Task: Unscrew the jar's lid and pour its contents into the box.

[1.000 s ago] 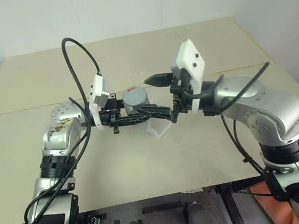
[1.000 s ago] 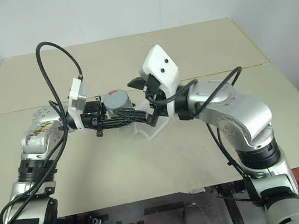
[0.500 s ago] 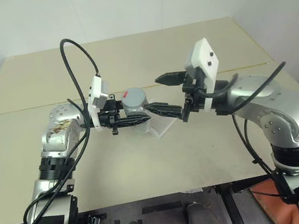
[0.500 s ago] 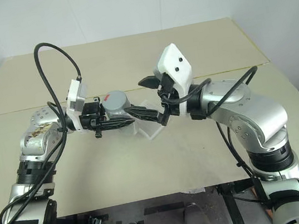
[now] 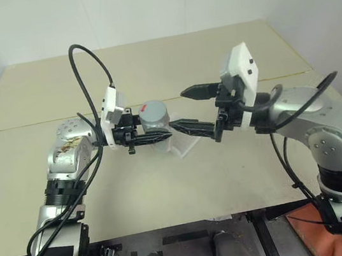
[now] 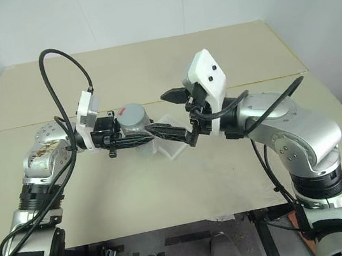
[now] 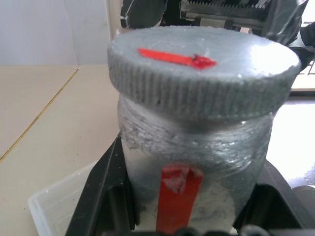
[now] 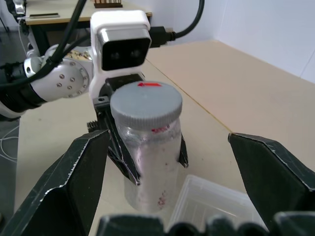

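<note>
**Mia:** Where is the jar?

**Sam:** The left gripper has it. Its two black fingers squeeze the jar's body from both sides, and the jar hangs in the air above the table.

**Mia:** Which way does the jar point?

**Sam:** It stands up straight. Its long side runs up and down, and its top faces up.

**Mia:** Is the lid still on?

**Sam:** Yes. The grey lid sits flat on top of the jar. It has a small red mark on it. There is a red strip on the side of the jar too, seen in the left wrist view.

**Mia:** What about the other claw?

**Sam:** The right gripper is wide open and holds nothing. It points at the jar from the other side. One finger is toward the back of the table and the other is toward the front, at about the same height. Neither one touches the jar.

**Mia:** Where is the box?

**Sam:** The clear box sits on the table, right under and just beside the jar, on the right arm's side. In the head views the jar and the front right finger hide part of it.

**Mia:** Can you see the little brown bits?

**Sam:** No, I cannot tell. The jar's wall looks cloudy.
</note>
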### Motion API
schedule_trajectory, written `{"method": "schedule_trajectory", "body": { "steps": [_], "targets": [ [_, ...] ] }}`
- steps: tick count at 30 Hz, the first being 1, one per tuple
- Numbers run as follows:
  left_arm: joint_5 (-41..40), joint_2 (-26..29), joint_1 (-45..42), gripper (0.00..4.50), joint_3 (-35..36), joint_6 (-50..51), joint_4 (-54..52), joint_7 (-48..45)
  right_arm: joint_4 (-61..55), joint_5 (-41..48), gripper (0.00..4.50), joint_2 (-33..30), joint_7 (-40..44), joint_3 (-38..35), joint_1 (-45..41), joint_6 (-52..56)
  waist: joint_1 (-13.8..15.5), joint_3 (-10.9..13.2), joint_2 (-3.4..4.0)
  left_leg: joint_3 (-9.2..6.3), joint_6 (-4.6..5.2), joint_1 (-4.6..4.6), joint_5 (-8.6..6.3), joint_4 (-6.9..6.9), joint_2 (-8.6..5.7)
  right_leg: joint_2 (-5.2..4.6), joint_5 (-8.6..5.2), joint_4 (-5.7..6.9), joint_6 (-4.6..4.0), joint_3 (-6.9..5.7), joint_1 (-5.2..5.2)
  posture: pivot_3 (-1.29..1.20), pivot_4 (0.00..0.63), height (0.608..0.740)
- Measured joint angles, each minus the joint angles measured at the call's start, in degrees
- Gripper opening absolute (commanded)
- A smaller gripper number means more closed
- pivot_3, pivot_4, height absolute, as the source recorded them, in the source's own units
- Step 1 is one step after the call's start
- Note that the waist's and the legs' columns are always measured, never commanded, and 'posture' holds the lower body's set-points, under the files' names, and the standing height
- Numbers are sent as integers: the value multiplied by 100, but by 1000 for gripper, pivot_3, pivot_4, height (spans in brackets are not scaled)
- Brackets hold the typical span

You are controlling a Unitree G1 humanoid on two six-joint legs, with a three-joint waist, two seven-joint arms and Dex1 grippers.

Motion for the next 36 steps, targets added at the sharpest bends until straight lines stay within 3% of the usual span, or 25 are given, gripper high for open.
{"method": "schedule_trajectory", "body": {
  "steps": [14, 34, 36],
  "targets": [
    [1, -74, -2, 1922, -15, 0, 1, 8, 333, -263, 4463, 692, -374, 761, -536, 35, 0, 0, 0, -2, 0, -2, 0, 0, 0, 0, 0, -2, 0, 0, -1, 0, 150, 740],
    [3, -55, -1, 1922, -15, -16, -7, -3, 714, -682, 4463, 944, -303, 895, -660, 32, -11, 0, 1, -1, 0, -1, 0, 0, 0, 0, 0, 0, 0, 0, -2, 0, 150, 740],
    [4, -55, -1, 1922, -15, -30, -7, -6, 715, -681, 4102, 944, -260, 895, -660, 32, -9, 0, 1, -1, 0, -1, 0, 0, 0, 0, 0, 0, 0, 0, -2, 0, 150, 740]
  ]
}}
